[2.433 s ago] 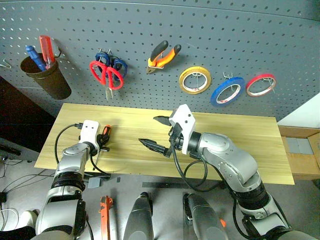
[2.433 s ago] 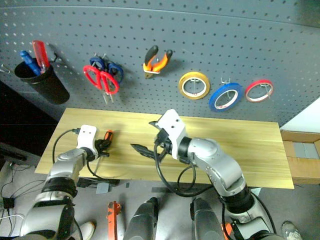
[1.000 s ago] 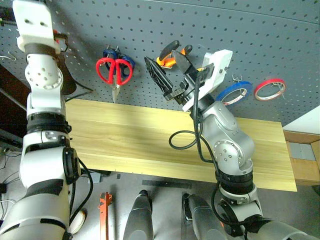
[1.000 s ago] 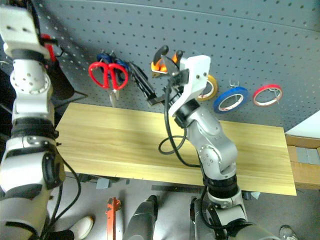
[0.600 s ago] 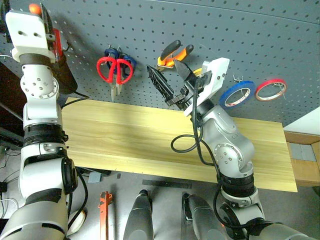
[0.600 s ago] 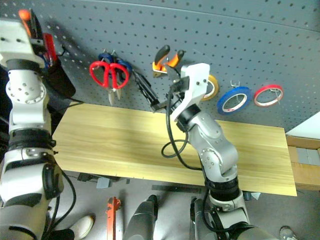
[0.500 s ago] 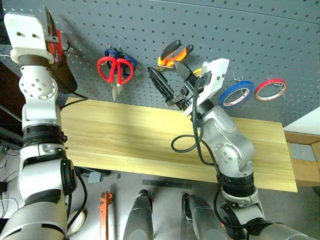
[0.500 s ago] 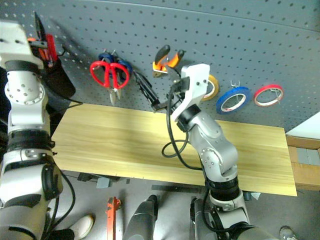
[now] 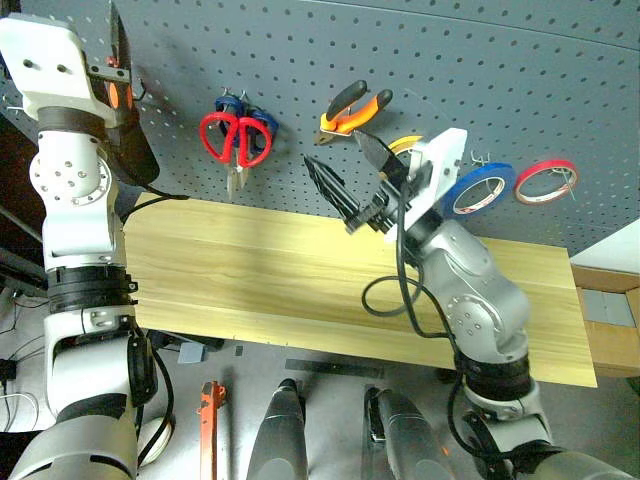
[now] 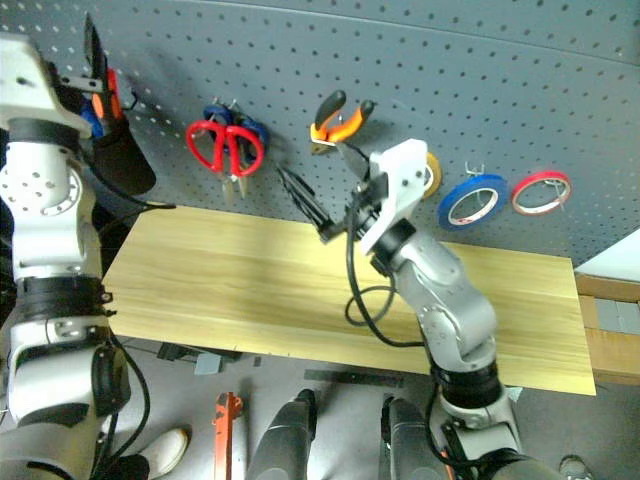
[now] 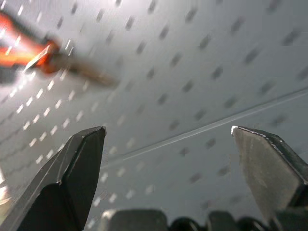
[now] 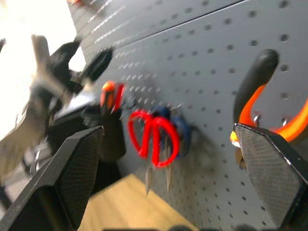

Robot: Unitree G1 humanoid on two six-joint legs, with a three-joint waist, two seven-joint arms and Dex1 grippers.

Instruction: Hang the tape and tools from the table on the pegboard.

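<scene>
On the dark grey pegboard (image 9: 450, 60) hang red-handled scissors (image 9: 230, 140), orange-and-black pliers (image 9: 350, 108) and the blue tape (image 9: 478, 190). The screwdriver's orange handle (image 9: 121, 95) sticks up from a dark cup (image 9: 135, 150) on the board at far left. My left gripper (image 9: 100, 40) is raised beside that cup, open and empty; its wrist view has the blurred orange handle (image 11: 24, 53) off to one side. My right gripper (image 9: 345, 170) hovers open and empty over the table (image 9: 230, 270), just below the pliers.
Blue-handled scissors (image 9: 252, 125) hang behind the red pair. A yellow roll (image 9: 405, 145) is partly hidden by my right wrist, and a red-pink roll (image 9: 547, 180) hangs at far right. A wooden box (image 9: 605, 320) adjoins the table's right end. An orange tool (image 9: 210, 420) lies on the floor.
My left gripper has opened and let go of the screwdriver, which now stands in the cup, then drawn back a little. My right gripper has slid slightly right and down.
</scene>
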